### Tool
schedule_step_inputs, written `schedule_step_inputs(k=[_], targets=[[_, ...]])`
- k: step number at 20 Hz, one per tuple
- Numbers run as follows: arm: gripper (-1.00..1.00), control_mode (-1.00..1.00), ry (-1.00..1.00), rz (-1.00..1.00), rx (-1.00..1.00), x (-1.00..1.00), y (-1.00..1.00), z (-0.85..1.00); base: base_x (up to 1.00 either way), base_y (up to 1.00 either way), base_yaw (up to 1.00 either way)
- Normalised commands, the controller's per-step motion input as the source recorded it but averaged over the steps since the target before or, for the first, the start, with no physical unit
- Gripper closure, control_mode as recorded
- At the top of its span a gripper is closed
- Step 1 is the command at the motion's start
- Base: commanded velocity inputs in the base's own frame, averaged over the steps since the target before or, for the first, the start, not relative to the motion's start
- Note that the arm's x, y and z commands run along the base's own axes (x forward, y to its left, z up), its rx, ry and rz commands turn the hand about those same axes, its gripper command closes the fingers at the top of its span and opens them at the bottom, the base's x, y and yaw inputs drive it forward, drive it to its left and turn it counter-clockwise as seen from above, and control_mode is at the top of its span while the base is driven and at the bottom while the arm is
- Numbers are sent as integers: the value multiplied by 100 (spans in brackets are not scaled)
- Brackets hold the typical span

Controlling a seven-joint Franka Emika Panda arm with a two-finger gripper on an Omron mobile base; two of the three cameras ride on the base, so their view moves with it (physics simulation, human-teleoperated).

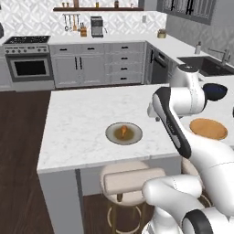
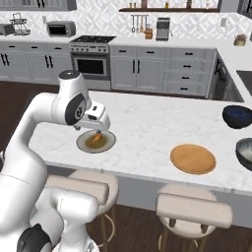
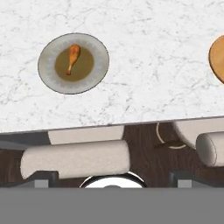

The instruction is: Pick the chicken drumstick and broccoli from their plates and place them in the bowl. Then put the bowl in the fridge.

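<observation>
Stools [image 3: 76, 157] tuck under the near counter edge, closest to the hand camera. Beyond them the chicken drumstick [image 3: 72, 58] lies in the olive centre of the grey-rimmed plate [image 3: 49, 74], near the island's near edge. With jaws wide apart, the gripper [image 2: 96, 129] should probably come straight down across the drumstick's thick end. To the right sits the wooden plate [image 2: 193, 158], bare of broccoli, cut off by the frame.

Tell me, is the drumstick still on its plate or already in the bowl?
On its plate. The chicken drumstick lies in the olive-brown centre of the grey-rimmed plate on the counter.
</observation>
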Motion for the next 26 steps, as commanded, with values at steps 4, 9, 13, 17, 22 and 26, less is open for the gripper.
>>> schedule_step_inputs(k=[4, 9, 13, 17, 22, 26], targets=[[-100, 100, 0, 0, 0, 0, 0, 0, 51, 62, 0], [-100, 100, 0, 0, 0, 0, 0, 0, 57, 38, 0], [-100, 100, 0, 0, 0, 0, 0, 0, 64, 6, 0], [-100, 100, 0, 0, 0, 0, 0, 0, 61, 0, 0], [-100, -100, 0, 0, 0, 48, -1, -1, 11, 0, 0], [-100, -100, 0, 0, 0, 100, -14, -11, 0, 0, 0]])
